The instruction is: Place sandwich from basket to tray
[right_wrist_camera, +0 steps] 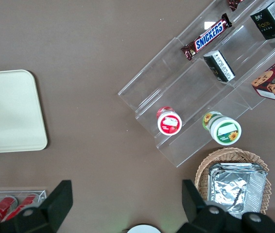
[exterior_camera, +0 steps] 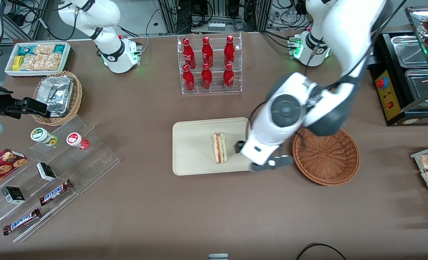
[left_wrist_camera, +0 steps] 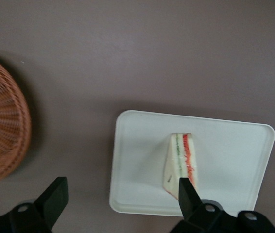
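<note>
The sandwich (exterior_camera: 219,148) is seen lying on the tray (exterior_camera: 192,144), toward the tray edge nearest the basket (exterior_camera: 326,157), its filling edge facing up. Its long axis is run from farther to nearer the front camera, parallel to the tray's short side. The gripper (left_wrist_camera: 120,204) is held above the tray's basket-side edge, between sandwich and basket; the fingers (left_wrist_camera: 186,191) are spread wide and released, nothing gripped. In the wrist view one finger is overlapped with the sandwich's tip, but there is no contact. The sandwich is placed well below the fingers, on the side away from the basket. The basket is seen empty on the desk (exterior_camera: 214,216), just beside the tray. Placement is judged done; only a retreat up and away from the sandwich seems needed.
</note>
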### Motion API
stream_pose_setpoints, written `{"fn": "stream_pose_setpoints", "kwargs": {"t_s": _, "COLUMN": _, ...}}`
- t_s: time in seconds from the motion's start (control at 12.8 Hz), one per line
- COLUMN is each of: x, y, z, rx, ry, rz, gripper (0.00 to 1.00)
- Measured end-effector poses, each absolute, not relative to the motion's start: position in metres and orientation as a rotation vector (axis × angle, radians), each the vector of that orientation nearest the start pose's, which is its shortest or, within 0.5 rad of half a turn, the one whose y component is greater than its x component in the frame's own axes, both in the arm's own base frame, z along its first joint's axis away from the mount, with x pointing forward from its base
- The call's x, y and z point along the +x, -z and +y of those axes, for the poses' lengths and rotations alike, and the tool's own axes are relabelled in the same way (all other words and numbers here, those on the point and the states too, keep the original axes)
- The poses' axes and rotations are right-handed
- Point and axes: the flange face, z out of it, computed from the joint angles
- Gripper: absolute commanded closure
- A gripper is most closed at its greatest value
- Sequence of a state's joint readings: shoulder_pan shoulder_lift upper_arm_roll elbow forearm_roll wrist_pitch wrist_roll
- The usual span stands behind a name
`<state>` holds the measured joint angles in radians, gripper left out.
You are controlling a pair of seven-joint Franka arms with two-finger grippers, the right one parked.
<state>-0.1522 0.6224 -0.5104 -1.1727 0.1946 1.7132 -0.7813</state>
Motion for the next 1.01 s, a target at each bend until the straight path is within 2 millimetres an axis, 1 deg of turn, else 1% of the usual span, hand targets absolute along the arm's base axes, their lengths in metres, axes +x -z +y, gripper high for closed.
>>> {"fn": "stream_pose_setpoints", "kwargs": {"t_s": 0.16, "x": 0.641, "y": -0.47, "z": -0.303, "rx": -3.224, "ry": -0.138, "rz": -0.234, "gripper": 0.0}}
{"fn": "stream_pose_setpoints", "kwargs": {"t_s": 0.31, "x": 0.647, "y": -0.479, "z": -0.263, "rx": -3.224, "ry": -0.165, "rz": -0.174, "gripper": 0.0}}
{"fn": "stream_pose_setpoints", "kwargs": {"t_s": 0.47, "x": 0.65, "y": -0.489, "z": -0.229, "rx": -3.216, "ry": -0.193, "rz": -0.143, "gripper": 0.0}}
{"fn": "stream_pose_setpoints", "kwargs": {"t_s": 0.62, "x": 0.652, "y": -0.496, "z": -0.199, "rx": -3.218, "ry": -0.229, "rz": -0.162, "gripper": 0.0}}
{"fn": "stream_pose_setpoints", "kwargs": {"t_s": 0.78, "x": 0.652, "y": -0.501, "z": -0.177, "rx": -3.211, "ry": -0.258, "rz": -0.146, "gripper": 0.0}}
{"fn": "stream_pose_setpoints", "kwargs": {"t_s": 0.94, "x": 0.645, "y": -0.507, "z": -0.164, "rx": -3.211, "ry": -0.283, "rz": -0.132, "gripper": 0.0}}
{"fn": "stream_pose_setpoints", "kwargs": {"t_s": 1.01, "x": 0.639, "y": -0.509, "z": -0.158, "rx": -3.212, "ry": -0.3, "rz": -0.122, "gripper": 0.0}}
